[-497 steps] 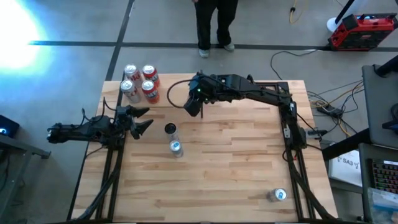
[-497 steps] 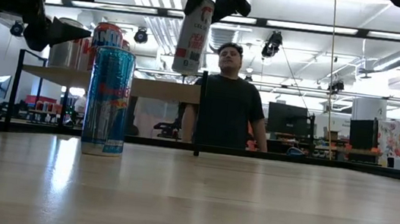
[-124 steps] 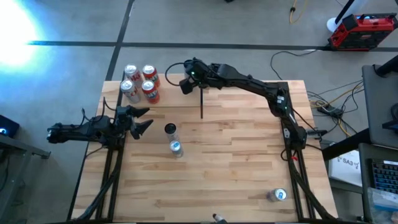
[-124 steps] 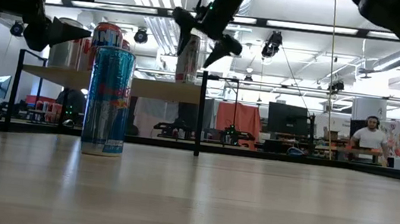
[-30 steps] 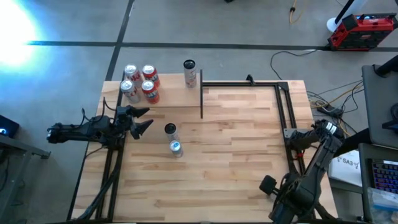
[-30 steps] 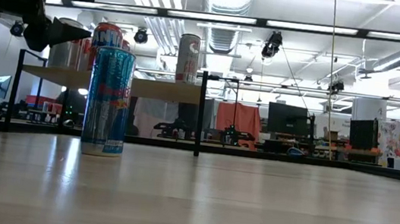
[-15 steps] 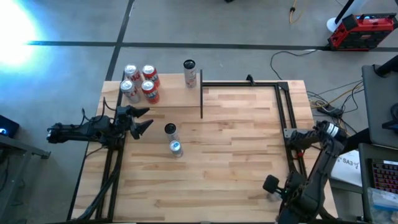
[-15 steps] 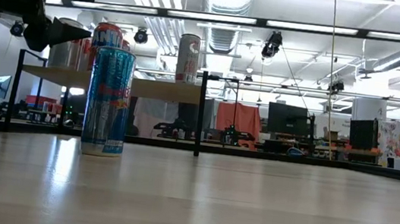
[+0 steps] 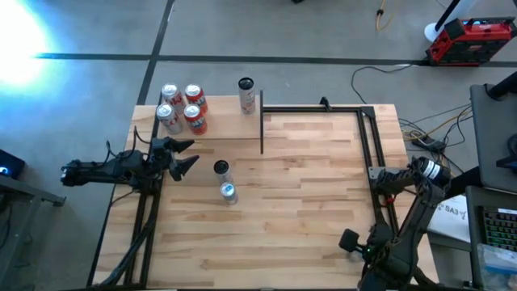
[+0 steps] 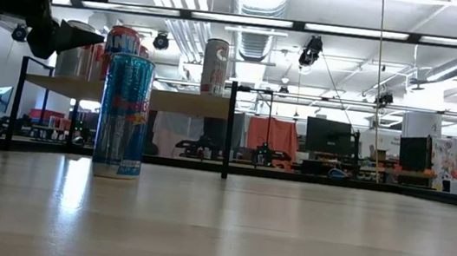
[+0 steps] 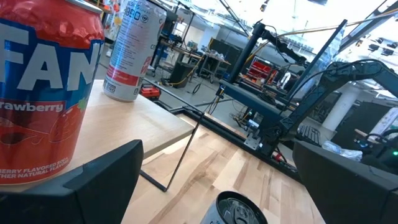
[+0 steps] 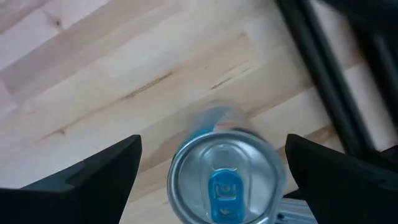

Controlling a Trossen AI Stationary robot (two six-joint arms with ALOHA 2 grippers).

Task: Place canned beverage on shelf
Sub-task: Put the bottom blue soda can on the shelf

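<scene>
- Right gripper [image 12: 208,168]: fingers spread wide, holding nothing, poised directly above an upright blue-tabbed can [image 12: 222,177] at the near right corner of the tabletop [image 9: 307,186].
- Step in hand, as judged: grasping this can. Descend straight, keep the can centred between the fingers, and close on its side wall below the rim so it stays upright.
- Shelf [image 9: 218,117]: far left; it carries four clustered soda cans [image 9: 182,107] and one tall white can [image 9: 246,94] near its right edge.
- Two cans [image 9: 224,179] stand on the tabletop just near of the shelf.
- Left gripper [image 9: 184,155]: waits at the left edge, fingers wide, empty.
</scene>
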